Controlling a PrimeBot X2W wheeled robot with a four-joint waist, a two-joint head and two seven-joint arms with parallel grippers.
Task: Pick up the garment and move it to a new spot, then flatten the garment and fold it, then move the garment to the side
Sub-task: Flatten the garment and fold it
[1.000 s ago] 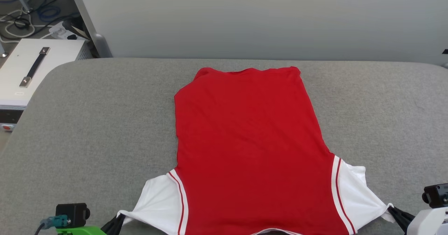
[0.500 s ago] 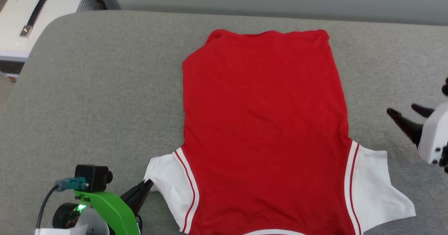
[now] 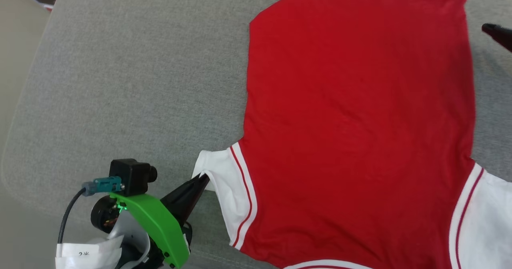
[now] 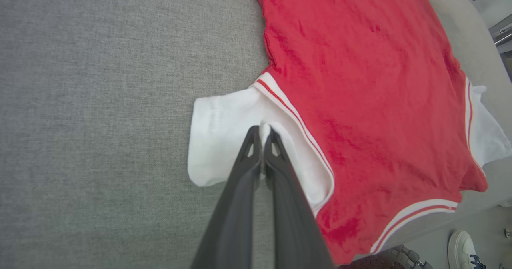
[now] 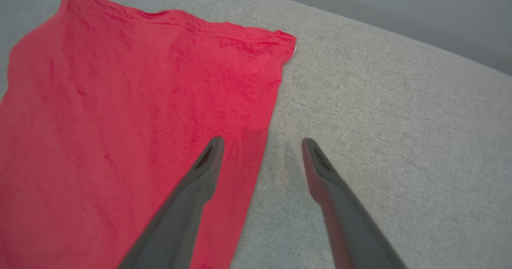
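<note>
Right claw [image 5: 262, 143] has dropped the right sleeve [image 3: 490, 221] and gapes empty, upper right, beside the garment [image 3: 360, 101]; left claw [image 4: 262, 131] stays pinched on the left sleeve [image 4: 218, 137]. Flattened centre-right on the desk [image 3: 140, 81]; folding barely begun.

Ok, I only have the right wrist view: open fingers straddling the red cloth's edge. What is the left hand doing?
Observer: The left hand is shut on the garment, pinching its white left-side sleeve.
Operator: Is that sleeve lying flat?
Observer: No. The left wrist view shows it folded over on itself, with a small ridge of white cloth raised between the fingers.
Operator: And the other sleeve?
Observer: The right-side sleeve lies spread on the grey surface, with no hand on it.
</note>
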